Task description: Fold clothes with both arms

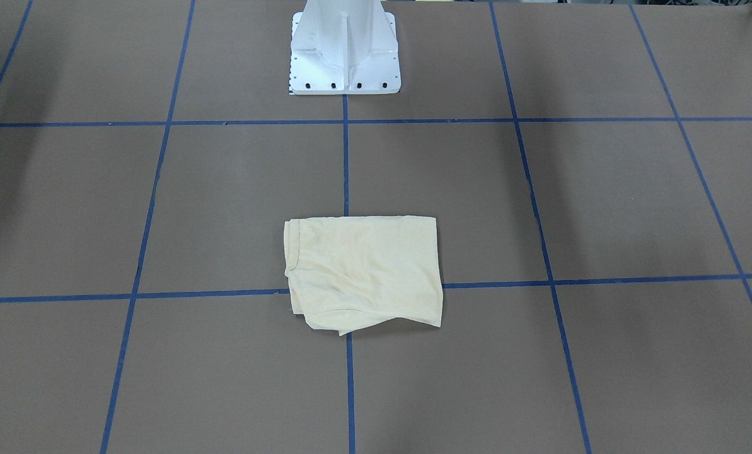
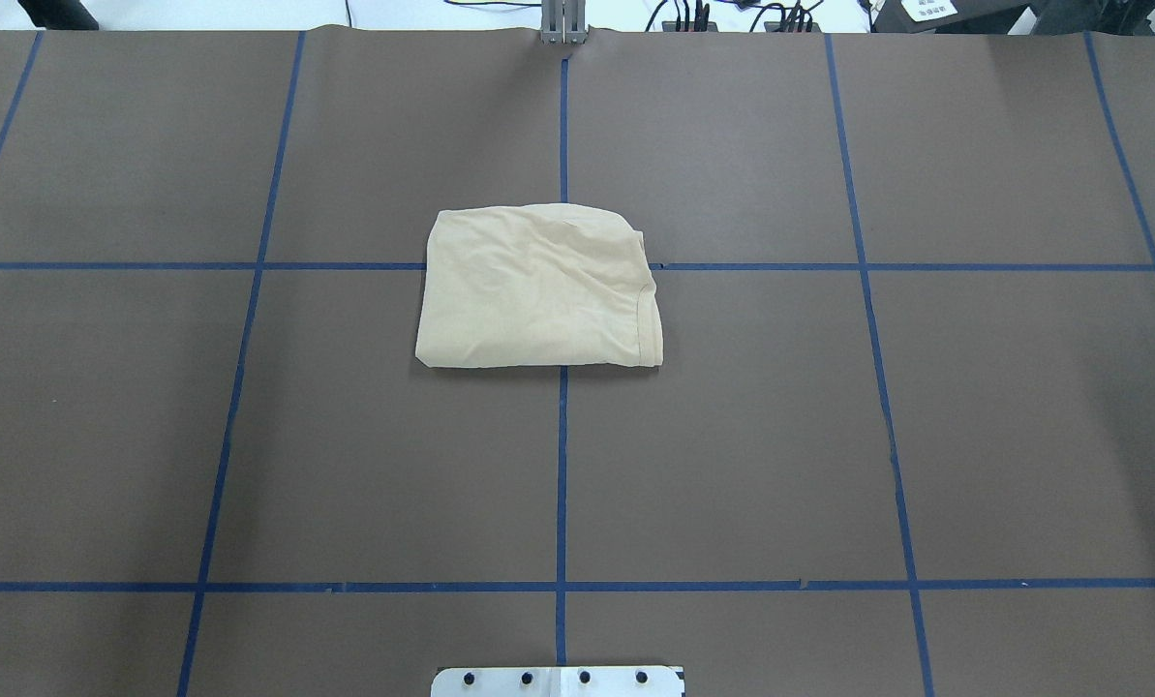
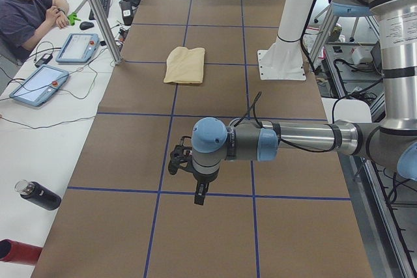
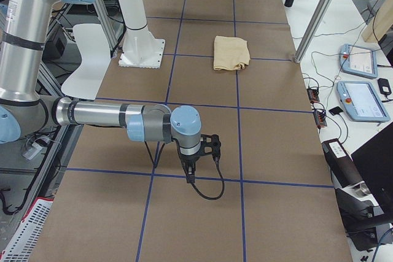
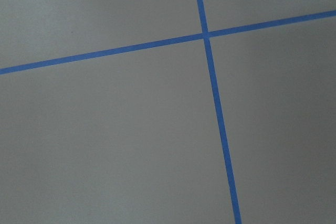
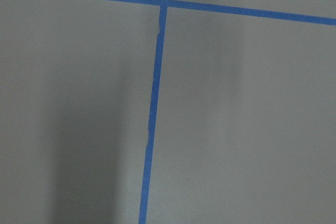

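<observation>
Lying T-shirt (image 1: 363, 274): folded rectangle over blue tape (image 1: 346, 164) on your table (image 1: 602, 202).
Left gripper (image 3: 200, 198): well apart; fingers' state you cannot tell.
Right gripper (image 4: 190, 177): likewise unreadable.

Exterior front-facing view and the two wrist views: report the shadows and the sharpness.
Exterior front-facing: soft shadow bands cross the table at that view's left and right; the shirt is sharp and evenly lit. Right wrist: a broad soft shadow falls left of the blue tape, which is crisp. Left wrist: even light, no glare, tape sharp.
</observation>
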`<state>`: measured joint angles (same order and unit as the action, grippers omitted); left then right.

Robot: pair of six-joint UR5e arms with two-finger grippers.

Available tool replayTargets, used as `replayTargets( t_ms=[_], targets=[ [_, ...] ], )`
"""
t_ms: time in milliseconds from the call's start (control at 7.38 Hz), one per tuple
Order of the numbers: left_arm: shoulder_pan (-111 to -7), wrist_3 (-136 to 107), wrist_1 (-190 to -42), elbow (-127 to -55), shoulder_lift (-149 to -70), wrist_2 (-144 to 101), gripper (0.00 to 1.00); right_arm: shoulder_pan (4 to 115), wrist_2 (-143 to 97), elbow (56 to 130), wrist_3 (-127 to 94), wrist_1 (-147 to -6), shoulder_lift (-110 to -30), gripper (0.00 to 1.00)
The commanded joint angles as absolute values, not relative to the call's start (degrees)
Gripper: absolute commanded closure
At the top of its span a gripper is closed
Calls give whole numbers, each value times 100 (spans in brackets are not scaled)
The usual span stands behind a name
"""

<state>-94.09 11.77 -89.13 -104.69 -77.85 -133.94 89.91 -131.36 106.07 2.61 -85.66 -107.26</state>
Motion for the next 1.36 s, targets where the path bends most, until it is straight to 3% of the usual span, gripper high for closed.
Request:
replayTargets(
  t_ms=[0,1220],
  targets=[
    [-9098,757,-8973,-10512,-7822,-13421,0,8991,-13148,10591,264,-8578,-10749,0],
    [-9097,817,-9510,-10441,-7875,-13394,0,8991,-13148,10573,264,-8578,-10749,0]
  ],
)
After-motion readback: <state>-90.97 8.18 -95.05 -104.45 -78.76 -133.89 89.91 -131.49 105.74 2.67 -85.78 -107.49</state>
